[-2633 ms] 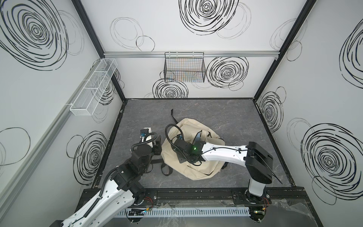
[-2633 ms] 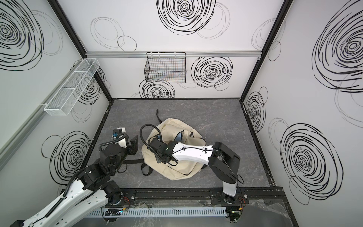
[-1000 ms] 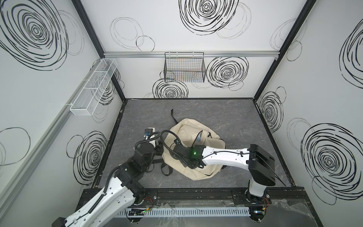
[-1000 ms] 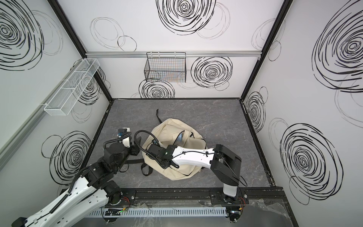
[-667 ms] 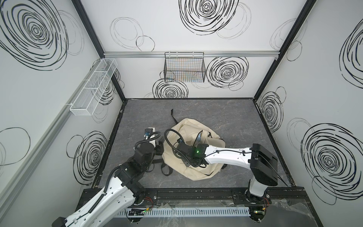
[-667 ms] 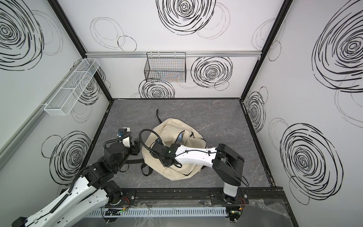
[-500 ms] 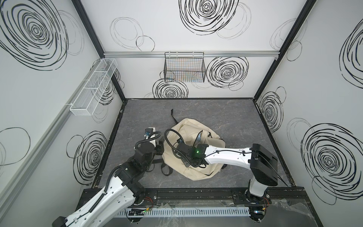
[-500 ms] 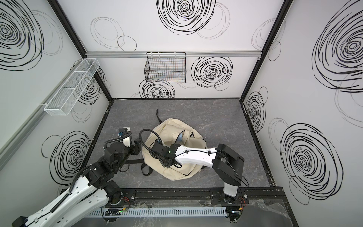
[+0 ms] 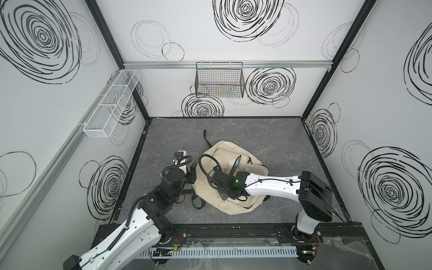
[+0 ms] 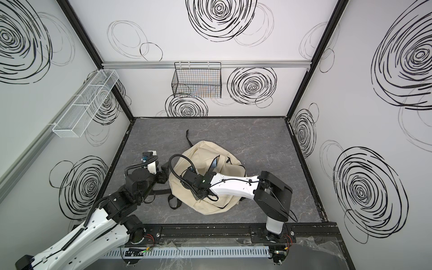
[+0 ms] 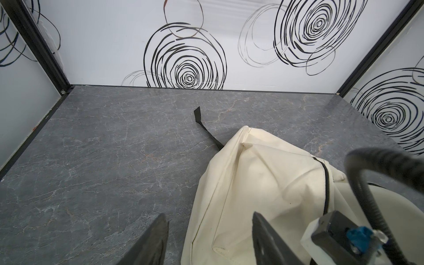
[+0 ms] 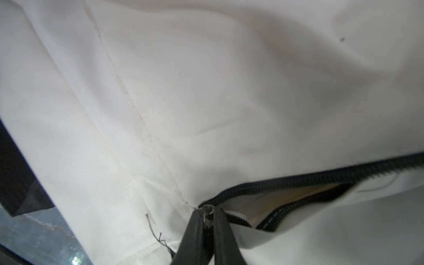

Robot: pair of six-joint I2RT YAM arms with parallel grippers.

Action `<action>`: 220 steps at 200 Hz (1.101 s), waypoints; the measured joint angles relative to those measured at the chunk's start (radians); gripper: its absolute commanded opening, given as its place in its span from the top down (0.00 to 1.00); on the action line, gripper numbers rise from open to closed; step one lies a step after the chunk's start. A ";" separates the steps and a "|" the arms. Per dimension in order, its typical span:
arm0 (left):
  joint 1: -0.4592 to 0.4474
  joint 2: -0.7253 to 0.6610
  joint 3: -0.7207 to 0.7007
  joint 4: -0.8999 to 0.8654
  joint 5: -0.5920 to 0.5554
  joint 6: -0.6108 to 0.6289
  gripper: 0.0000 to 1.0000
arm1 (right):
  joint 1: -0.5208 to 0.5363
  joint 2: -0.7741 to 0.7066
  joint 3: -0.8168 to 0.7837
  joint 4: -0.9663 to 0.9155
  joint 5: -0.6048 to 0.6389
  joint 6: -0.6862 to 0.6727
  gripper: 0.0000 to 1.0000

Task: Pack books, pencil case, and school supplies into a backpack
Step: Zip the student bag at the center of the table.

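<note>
Start at the left of the backpack [image 9: 219,154]: your left arm [image 9: 171,184] reaches in from the near-left corner, and the left jaws sit just beside the backpack's left edge, well above the grey counter [image 9: 268,140]. In the left wrist view these jaws stand well apart with nothing gripped; the cream fabric [image 11: 252,183] lies at their tips, one finger over bare counter and the other in front of the cloth. The backpack itself lies slumped on the counter in both top views [image 10: 201,152], with one black strap [image 11: 202,124] trailing away from its far side and a strap loop [image 9: 197,203] at its near-left side. Your right arm [image 9: 271,187] comes in from the right and lies across the top of the backpack. The right jaws are pinched almost together on the metal zip pull [image 12: 207,212] at the end of the black zip [image 12: 321,176]. To the right of the pull the zip gapes, and a flat tan edge [image 12: 286,197] shows inside; you cannot tell what it belongs to.
</note>
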 measured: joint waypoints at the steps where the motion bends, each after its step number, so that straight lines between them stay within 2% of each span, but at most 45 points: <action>1: 0.000 0.001 0.000 0.000 0.001 0.000 0.39 | 0.000 -0.001 0.000 0.000 0.000 0.000 0.92; 41: 0.000 0.042 0.000 0.026 0.068 0.033 0.29 | -0.022 -0.062 0.002 -0.017 -0.040 0.006 1.00; 71: -0.019 0.101 -0.010 0.080 0.204 0.091 0.24 | -0.116 -0.165 -0.036 0.026 -0.192 0.006 1.00; 81: -0.049 0.117 -0.029 0.119 0.248 0.104 0.21 | -0.162 -0.207 -0.071 0.056 -0.261 0.007 1.00; 129: -0.227 0.200 -0.206 0.347 0.428 0.097 0.22 | -0.302 -0.280 -0.203 0.170 -0.529 0.043 1.00; 187: -0.299 0.301 -0.262 0.537 0.432 0.099 0.19 | -0.360 -0.319 -0.280 0.291 -0.724 0.111 1.00; 211: -0.309 0.373 -0.260 0.579 0.415 0.123 0.23 | -0.366 -0.325 -0.281 0.316 -0.775 0.138 1.00; 220: -0.311 0.402 -0.255 0.587 0.407 0.133 0.30 | -0.367 -0.329 -0.283 0.326 -0.790 0.147 1.00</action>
